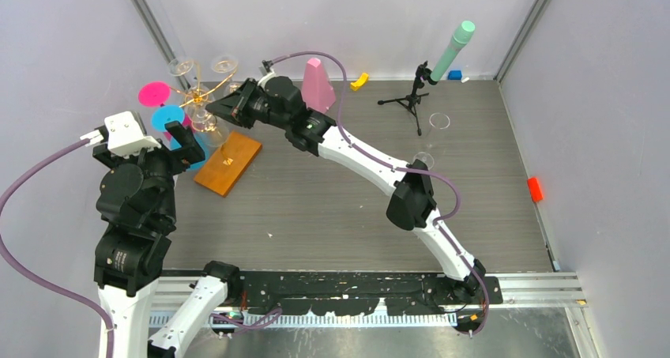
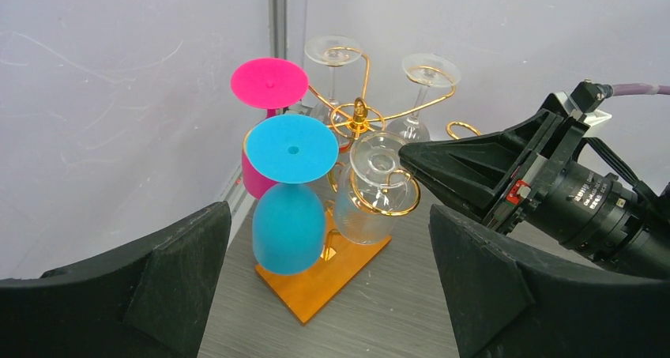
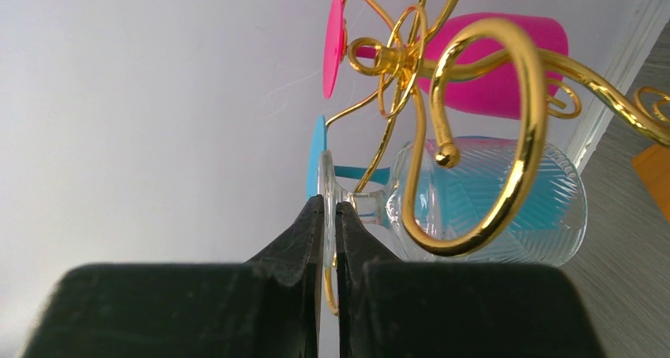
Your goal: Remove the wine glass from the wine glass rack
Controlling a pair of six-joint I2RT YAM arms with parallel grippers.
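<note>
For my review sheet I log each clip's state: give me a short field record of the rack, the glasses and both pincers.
rack: gold wire stand, upright on wooden base
hanging upside down: pink glass, blue glass, front clear glass, two rear clear glasses
right pincer: shut on the foot of the front clear glass
left pincer: open, empty, facing the rack
task status: front clear glass not yet off its hook
</note>
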